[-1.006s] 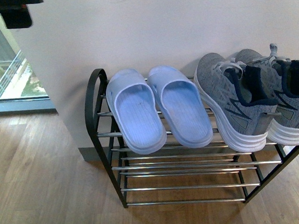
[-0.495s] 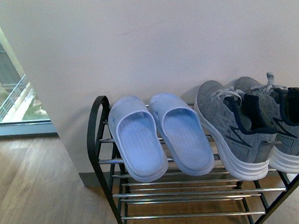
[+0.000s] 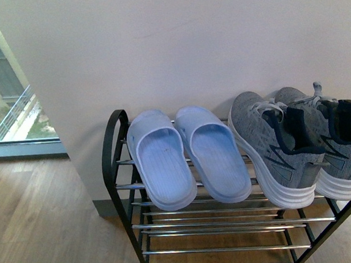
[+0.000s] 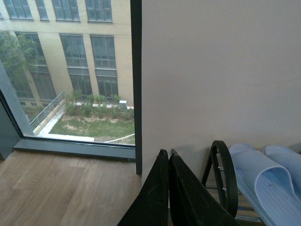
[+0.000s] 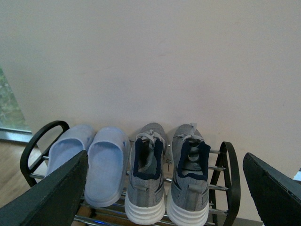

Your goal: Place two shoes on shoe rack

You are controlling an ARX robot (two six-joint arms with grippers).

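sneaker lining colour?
Dark navy, on both sneakers; clearest in the right wrist view.

1. Two grey knit sneakers are seen side by side on the top tier of the shoe rack (image 3: 119, 173), soles down, toes to the wall, heels outward.
2. The left sneaker (image 3: 274, 147) and the right sneaker (image 3: 336, 145) are touching; each has a thick white sole, navy lining and grey laces.
3. A black zigzag mark is shown on each side.
4. Both are framed between the right gripper's (image 5: 164, 188) spread fingers, well ahead of them.
5. The rack's black frame and chrome bars are visible.
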